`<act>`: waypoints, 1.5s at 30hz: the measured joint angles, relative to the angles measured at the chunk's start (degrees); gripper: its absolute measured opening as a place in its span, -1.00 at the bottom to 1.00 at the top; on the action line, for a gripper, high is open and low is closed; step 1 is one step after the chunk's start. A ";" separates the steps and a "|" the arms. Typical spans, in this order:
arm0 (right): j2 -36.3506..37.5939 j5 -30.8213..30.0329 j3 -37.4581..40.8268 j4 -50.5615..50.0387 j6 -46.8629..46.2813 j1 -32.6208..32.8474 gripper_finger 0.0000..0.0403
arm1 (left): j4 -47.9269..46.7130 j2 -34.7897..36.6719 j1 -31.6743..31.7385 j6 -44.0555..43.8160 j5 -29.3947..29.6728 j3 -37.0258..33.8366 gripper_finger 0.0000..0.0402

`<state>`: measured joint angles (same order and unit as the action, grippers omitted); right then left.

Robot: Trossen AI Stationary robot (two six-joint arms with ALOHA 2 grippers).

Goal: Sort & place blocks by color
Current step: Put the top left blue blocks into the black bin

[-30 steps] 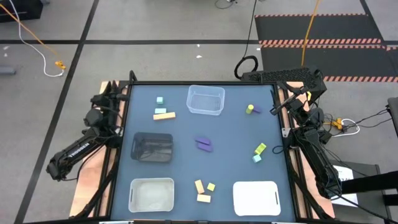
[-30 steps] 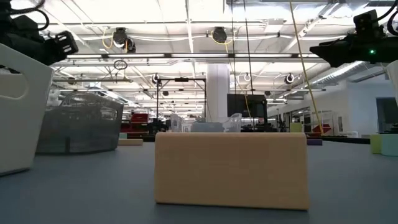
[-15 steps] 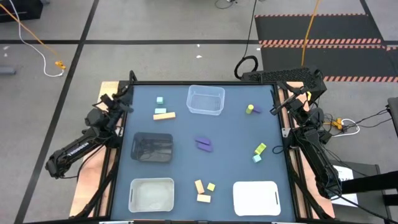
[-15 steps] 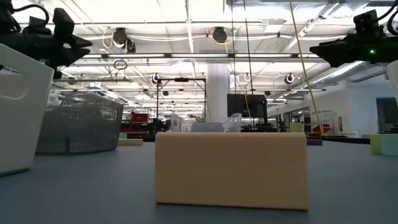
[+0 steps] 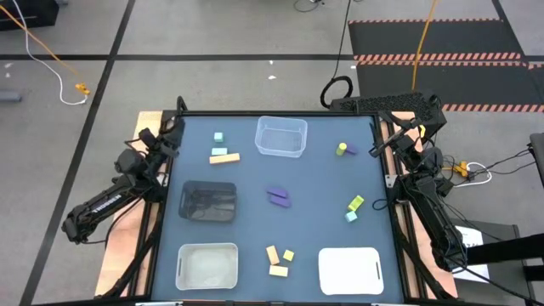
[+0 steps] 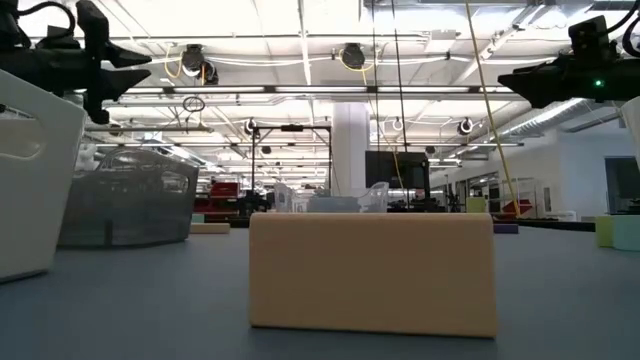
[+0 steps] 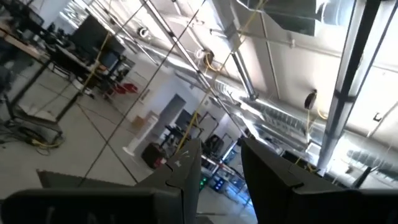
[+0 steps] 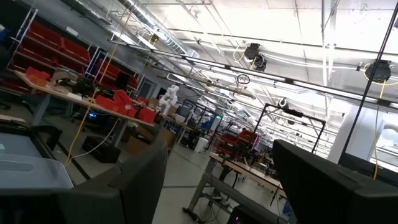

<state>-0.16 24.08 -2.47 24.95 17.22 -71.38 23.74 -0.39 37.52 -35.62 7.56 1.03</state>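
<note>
Blue-grey worktop (image 5: 255, 200), rectangular, dark-framed. At the far edge, middle — a clear bin (image 5: 281, 137). Beside it toward the left arm, a light blue cube (image 5: 218, 137) and, nearer, a light blue bar touching a pale orange bar (image 5: 224, 156). Toward the right arm, a yellow-green piece touching a purple one (image 5: 342, 150), shapes hard to tell. Mid-worktop: a black bin (image 5: 208, 201), two purple blocks (image 5: 279, 197) touching. Near the right edge, a yellow-green block (image 5: 356, 203) just beside a teal cube (image 5: 351, 217). Along the near edge — a translucent white bin (image 5: 206, 265), two pale orange blocks (image 5: 279, 260) and a small yellow one close together, a white bin (image 5: 349, 269).
</note>
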 joint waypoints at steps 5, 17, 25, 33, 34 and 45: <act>0.00 0.00 0.00 0.00 -0.01 0.01 0.40 | -5.59 -3.70 0.04 5.85 -0.01 4.43 -0.43; -0.01 0.00 0.01 0.01 0.00 0.00 0.40 | -30.75 -35.16 -0.03 15.60 4.91 25.50 -0.43; 0.00 0.01 0.00 0.00 0.00 -0.01 0.40 | -34.56 -53.12 -2.18 19.53 4.93 31.82 -0.43; 0.00 0.02 0.00 0.02 0.00 0.00 0.40 | -31.84 -61.06 -3.63 20.26 4.93 32.21 -0.43; 0.00 0.00 0.00 0.02 0.00 -0.01 0.40 | -31.27 -61.82 -3.62 18.21 4.99 32.21 -0.43; 0.00 0.01 0.01 0.00 0.01 0.01 0.40 | -34.18 -72.34 -3.41 4.99 11.00 32.21 -0.31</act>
<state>-0.17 24.08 -2.46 24.95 17.23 -71.38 -10.43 -72.73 34.11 -30.63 18.56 33.23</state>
